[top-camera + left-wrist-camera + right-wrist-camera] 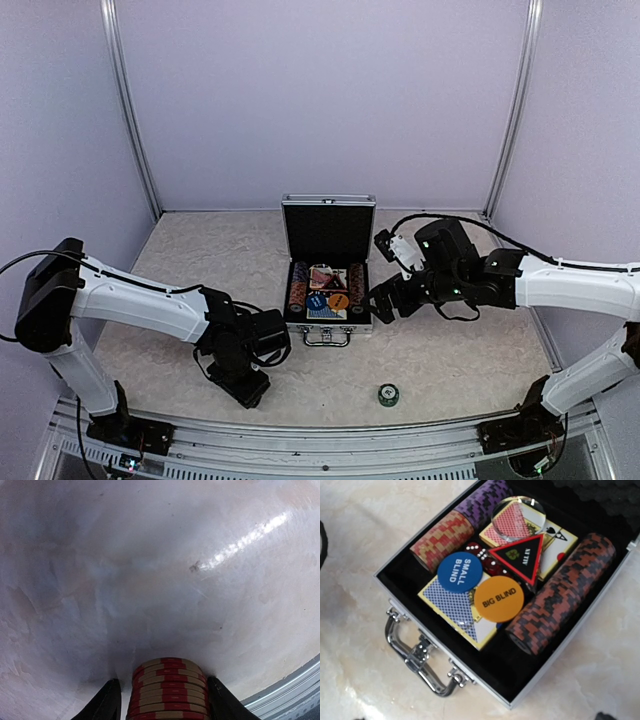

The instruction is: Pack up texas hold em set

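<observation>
Risk: red chip stack [169, 690], on the table [450, 360] well apart from the open aluminium case [328, 228], could spill if jaws of left gripper [248, 392], apart astride it, close unevenly; right gripper [380, 305] gapes empty beside case.

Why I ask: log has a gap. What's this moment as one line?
left end effector: open, straddling red chip stack | right end effector: open, by open case
</observation>
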